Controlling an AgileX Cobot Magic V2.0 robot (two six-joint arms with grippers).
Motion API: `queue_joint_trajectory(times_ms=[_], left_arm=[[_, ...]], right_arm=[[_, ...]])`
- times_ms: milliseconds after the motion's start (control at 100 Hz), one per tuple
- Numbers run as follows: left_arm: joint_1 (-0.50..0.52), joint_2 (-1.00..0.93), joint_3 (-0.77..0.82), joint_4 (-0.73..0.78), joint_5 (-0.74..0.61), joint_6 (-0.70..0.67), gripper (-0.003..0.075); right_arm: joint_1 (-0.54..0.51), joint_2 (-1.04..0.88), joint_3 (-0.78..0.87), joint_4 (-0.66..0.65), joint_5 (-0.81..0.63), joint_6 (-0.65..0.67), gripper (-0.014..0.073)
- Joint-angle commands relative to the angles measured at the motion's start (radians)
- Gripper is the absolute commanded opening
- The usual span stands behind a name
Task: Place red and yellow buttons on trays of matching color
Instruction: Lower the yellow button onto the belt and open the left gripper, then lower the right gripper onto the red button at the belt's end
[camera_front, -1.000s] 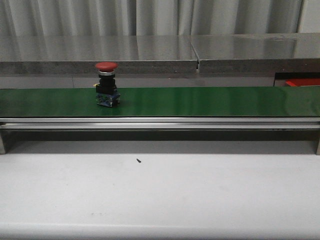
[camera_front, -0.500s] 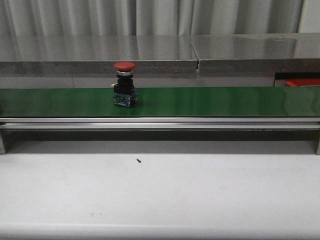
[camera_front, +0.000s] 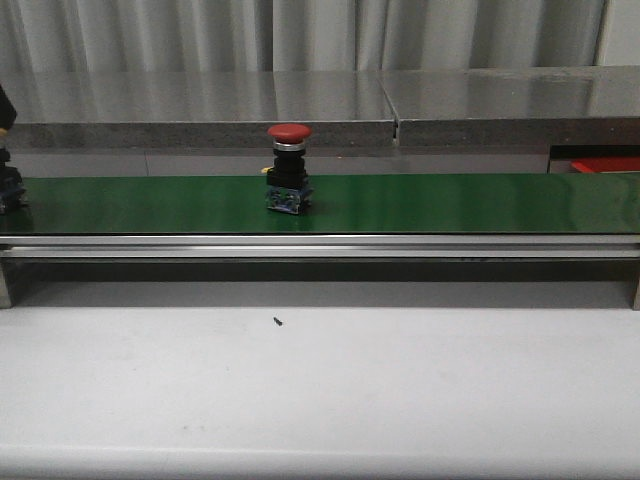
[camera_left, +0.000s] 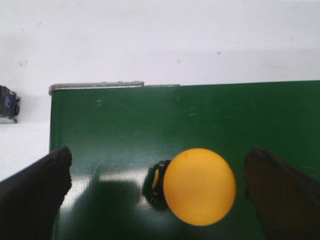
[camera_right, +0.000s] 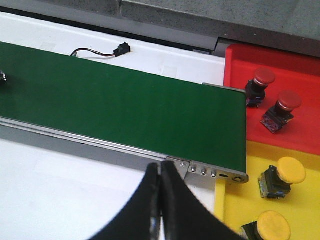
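Three red buttons: one (camera_front: 288, 168) on belt (camera_front: 450, 203), two (camera_right: 260, 85) in red tray (camera_right: 300, 65). Three yellow: two (camera_right: 280, 177) trayed, one (camera_left: 199, 186) between spread left hand (camera_left: 155, 192). Right hand (camera_right: 161, 200) pressed together. Trays cut off at 3 o'clock.

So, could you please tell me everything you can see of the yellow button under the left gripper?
The yellow button has a smooth, rounded, matte cap that looks like plastic, with a dark collar showing at its edge. It stands cap-up on the green conveyor belt, near the belt's end. The left gripper is open, a finger on either side, neither touching it.
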Motion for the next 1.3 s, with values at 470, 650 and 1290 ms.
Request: queue_joint_trajectory(times_ms=[470, 650, 1290], left_arm=[[-0.187, -0.569, 0.247, -0.104, -0.118, 0.047, 0.0578], [-0.210, -0.767, 0.463, -0.139, -0.159, 0.047, 0.0507], [-0.210, -1.131, 0.807, -0.168, -0.246, 0.045, -0.0019]], right_arm=[[0.002, -0.003, -0.027, 0.008, -0.063, -0.005, -0.0118], [0.002, -0.003, -0.027, 0.008, -0.063, -0.005, -0.0118], [0.002, 0.001, -0.027, 0.028, -0.045, -0.005, -0.0116]])
